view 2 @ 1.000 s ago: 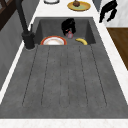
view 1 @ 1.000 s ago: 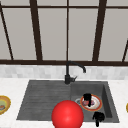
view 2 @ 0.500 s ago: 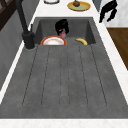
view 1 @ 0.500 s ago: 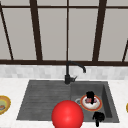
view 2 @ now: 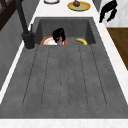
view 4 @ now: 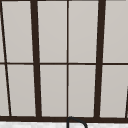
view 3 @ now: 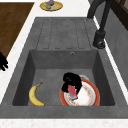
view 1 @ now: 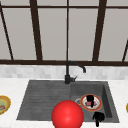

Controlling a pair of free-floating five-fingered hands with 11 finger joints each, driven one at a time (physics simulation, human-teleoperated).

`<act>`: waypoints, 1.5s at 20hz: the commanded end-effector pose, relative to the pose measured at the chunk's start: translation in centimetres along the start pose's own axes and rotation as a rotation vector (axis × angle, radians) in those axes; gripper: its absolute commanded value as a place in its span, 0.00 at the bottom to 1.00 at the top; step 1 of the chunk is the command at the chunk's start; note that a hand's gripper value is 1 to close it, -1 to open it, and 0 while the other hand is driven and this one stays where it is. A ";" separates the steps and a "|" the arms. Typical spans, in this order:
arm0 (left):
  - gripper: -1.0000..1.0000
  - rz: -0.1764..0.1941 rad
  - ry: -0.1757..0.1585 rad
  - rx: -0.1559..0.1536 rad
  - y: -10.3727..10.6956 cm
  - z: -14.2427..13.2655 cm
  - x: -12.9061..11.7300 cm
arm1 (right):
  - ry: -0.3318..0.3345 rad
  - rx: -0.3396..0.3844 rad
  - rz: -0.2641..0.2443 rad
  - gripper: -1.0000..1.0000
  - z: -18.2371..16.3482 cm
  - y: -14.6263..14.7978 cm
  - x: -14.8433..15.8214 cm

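Observation:
In the sink basin lies an orange-rimmed white plate. My left hand hovers low over it, fingers curled round a small red-pink object. A banana lies on the basin floor beside the plate, on the side nearer the front edge. My right hand hangs idle in the air over the front counter edge, fingers relaxed and pointing down, holding nothing.
A black faucet stands behind the sink, between the ribbed drainboard and the basin. A large red sphere sits low in the front view. Yellow plates with food rest on the counter at both ends.
My left hand with the red-pink object has shifted slightly toward the faucet side and dropped a little over the plate. The right hand has stayed put.

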State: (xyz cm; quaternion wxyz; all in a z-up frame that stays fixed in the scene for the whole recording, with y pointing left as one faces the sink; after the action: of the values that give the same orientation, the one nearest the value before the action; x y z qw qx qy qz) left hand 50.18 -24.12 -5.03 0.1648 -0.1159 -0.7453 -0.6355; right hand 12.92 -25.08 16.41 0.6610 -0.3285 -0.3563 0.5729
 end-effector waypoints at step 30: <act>0.00 0.120 -0.097 0.015 6.5 0.8 1.7 | 0.000 0.000 0.000 0.50 0.0 0.0 0.0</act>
State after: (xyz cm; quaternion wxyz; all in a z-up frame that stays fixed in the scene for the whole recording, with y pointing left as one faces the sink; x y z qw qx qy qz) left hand 51.37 -23.21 0.31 0.2123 -0.1773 -0.7510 -0.5996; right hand 12.92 -25.08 16.41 0.6610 -0.3285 -0.3563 0.5729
